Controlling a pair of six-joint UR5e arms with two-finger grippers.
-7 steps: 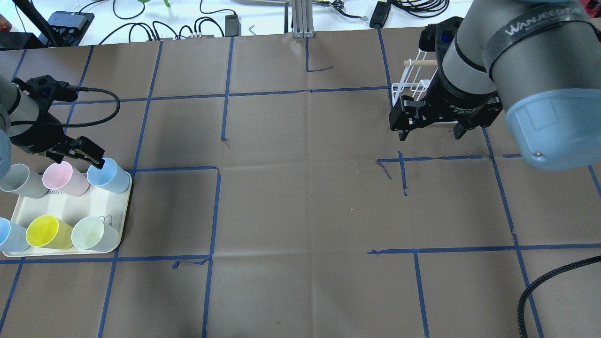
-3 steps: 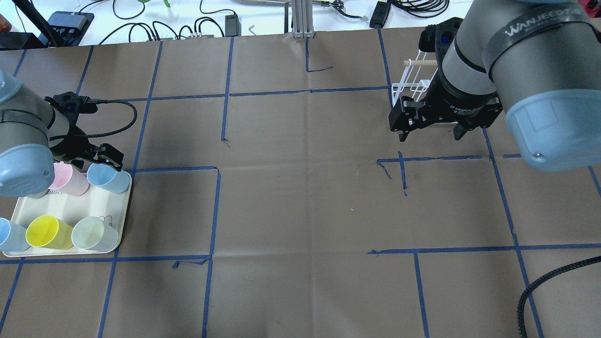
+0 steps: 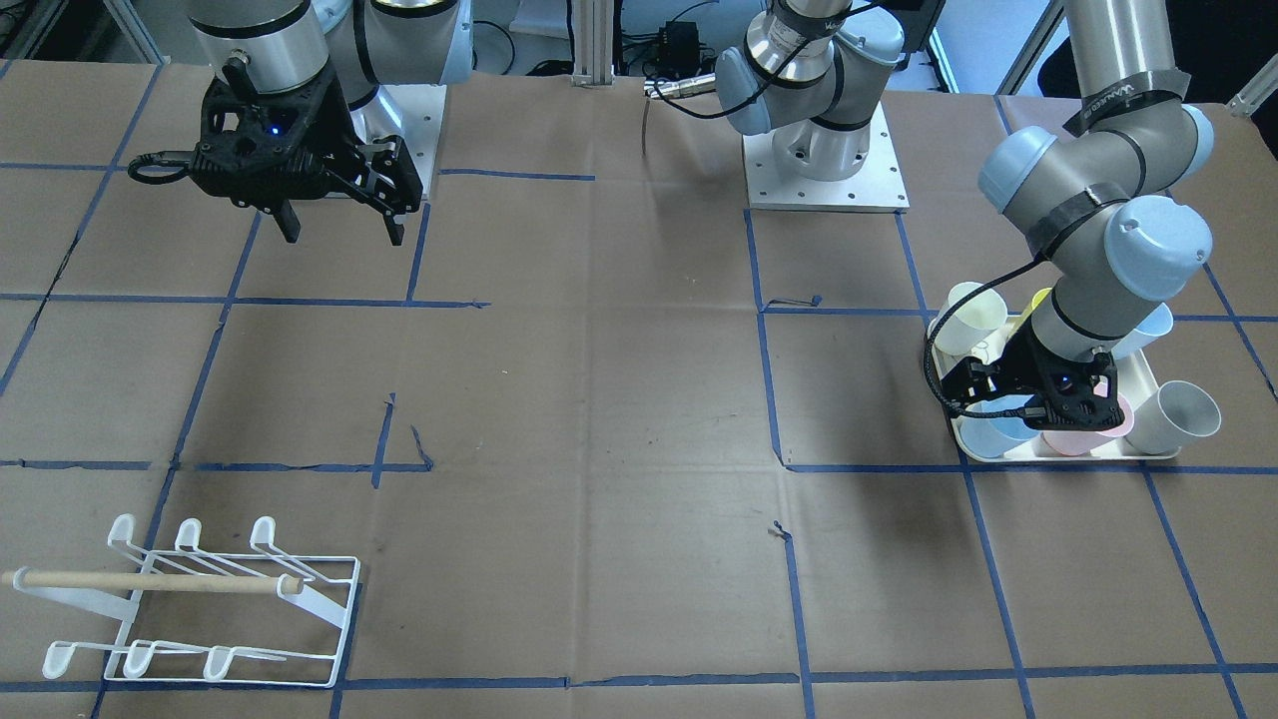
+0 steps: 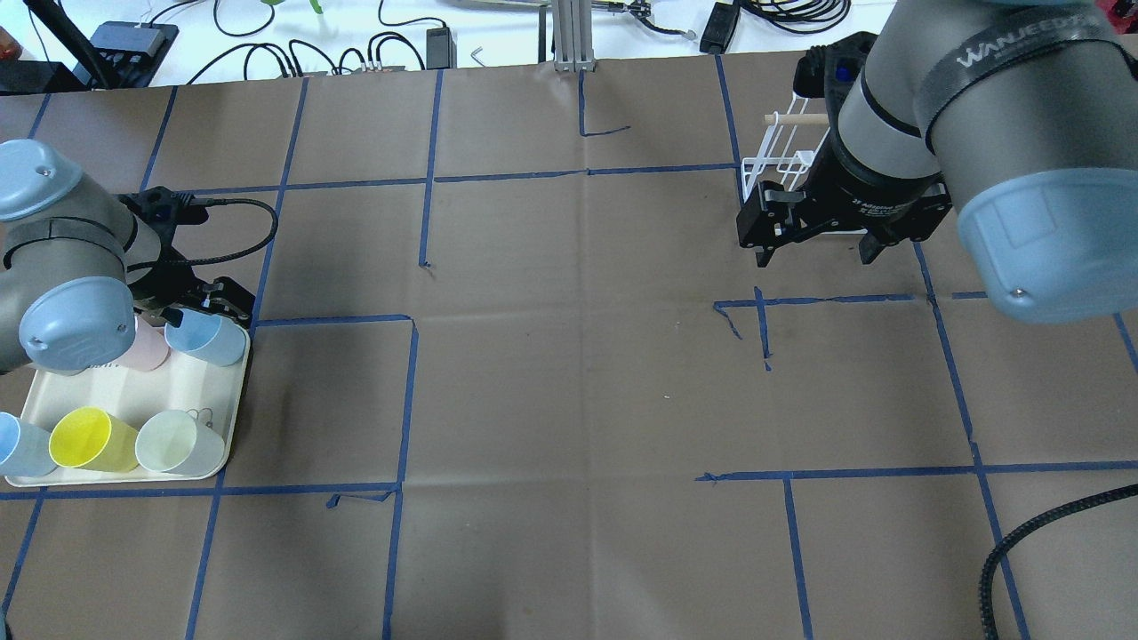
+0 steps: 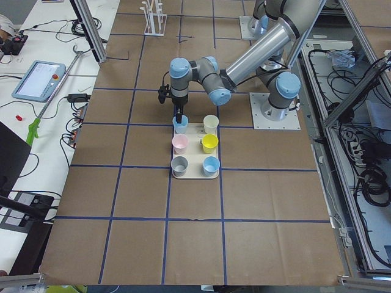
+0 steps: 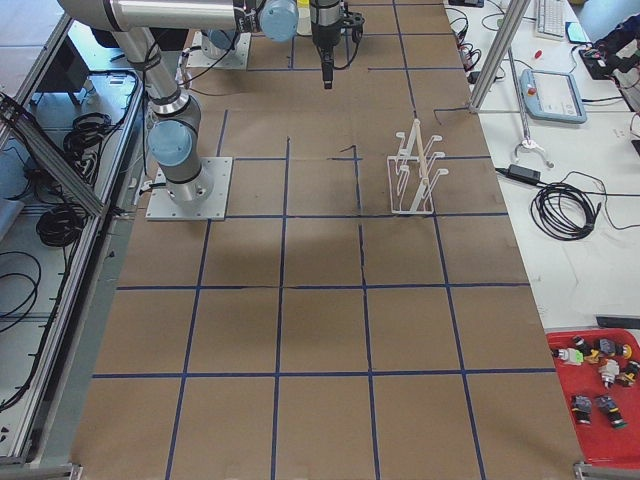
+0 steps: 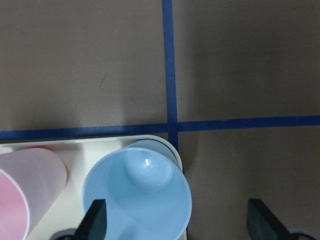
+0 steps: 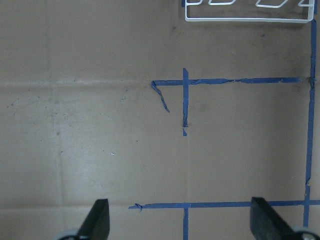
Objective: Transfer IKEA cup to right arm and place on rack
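A light-blue cup point(image 4: 212, 339) stands at the far right corner of the cream tray point(image 4: 233, 418), and fills the bottom of the left wrist view point(image 7: 137, 197). My left gripper point(image 4: 194, 304) is open and low over the cup. One finger point(image 7: 95, 220) is above the cup's mouth and the other point(image 7: 265, 225) is outside, beyond the tray edge. My right gripper point(image 4: 813, 251) is open and empty, held above the table in front of the white wire rack point(image 4: 775, 164). The rack point(image 3: 200, 599) holds nothing.
The tray also holds pink point(image 4: 153, 352), yellow point(image 4: 89, 438), pale green point(image 4: 178, 442) and another blue cup point(image 4: 18, 447); a grey cup point(image 3: 1183, 414) shows in the front-facing view. Blue tape lines cross the brown table. Cables lie beyond the far edge.
My left arm has lowered its gripper towards the light-blue cup, one finger now above the cup's mouth. The right arm has not moved.
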